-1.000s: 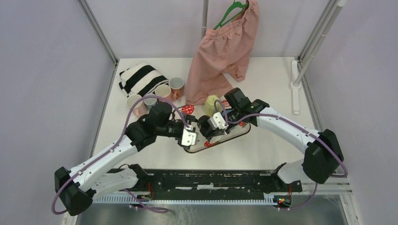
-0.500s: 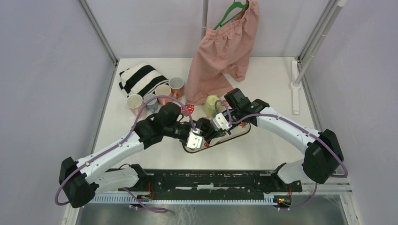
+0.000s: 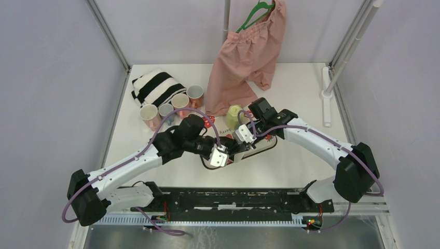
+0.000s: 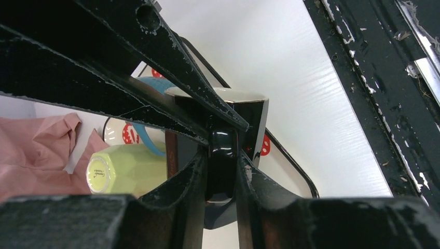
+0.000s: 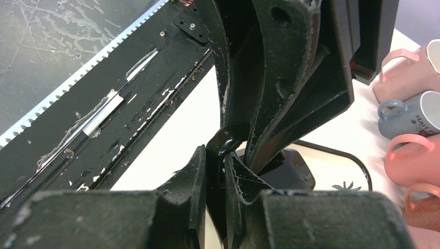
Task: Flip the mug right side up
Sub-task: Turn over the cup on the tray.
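Observation:
A black mug (image 4: 251, 122) with a pale rim hangs just over the oval tray (image 3: 268, 146), between both grippers. In the left wrist view its glossy handle (image 4: 222, 171) sits between my left gripper's fingers, and both pads touch it. My left gripper (image 4: 222, 155) is shut on that handle from the near side. My right gripper (image 5: 215, 151) is shut on the same handle from the other side, and its fingers cross the top of the left wrist view. From above, the two grippers (image 3: 224, 154) (image 3: 240, 140) hide most of the mug.
A yellow-green mug (image 3: 233, 115) stands upside down at the tray's far end. Several pink and grey mugs (image 3: 166, 110) stand at the left by a striped cloth (image 3: 155, 85). Pink shorts (image 3: 244, 57) hang at the back. The black rail (image 3: 233, 199) runs along the near edge.
My left arm moved right toward the mug and its gripper closed from open onto the handle. The right arm and the mug stayed put.

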